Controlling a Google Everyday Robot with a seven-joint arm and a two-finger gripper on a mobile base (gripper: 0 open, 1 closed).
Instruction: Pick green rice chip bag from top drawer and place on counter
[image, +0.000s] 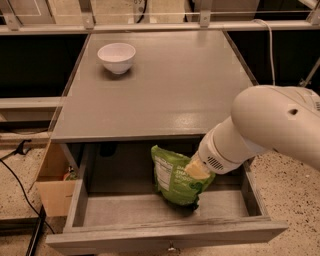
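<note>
The top drawer (77, 201) is pulled fully out below the counter (170, 90), and its grey interior is exposed from above. The green rice chip bag (174, 179) is inside this drawer, right of centre, standing roughly upright with its lower edge at the drawer floor and a dark shadow beneath it. The white nutrition panel of the bag faces left and forward. The white robot arm (272, 125) enters from the right edge of the view, passes over the right front corner of the counter and angles downward into the drawer opening. The gripper (196, 170) is at the end of this arm, inside the drawer, and its yellowish tip is in contact with the upper right part of the bag. Gripper state: closing on the bag. The counter surface carries one item, a white bowl (116, 57), located near the rear left corner and well apart from the arm. A cardboard box (52, 192) stands on the floor just beside the left wall of the drawer. A dark cable (14, 180) runs across the speckled floor (295, 200) at the left.
</note>
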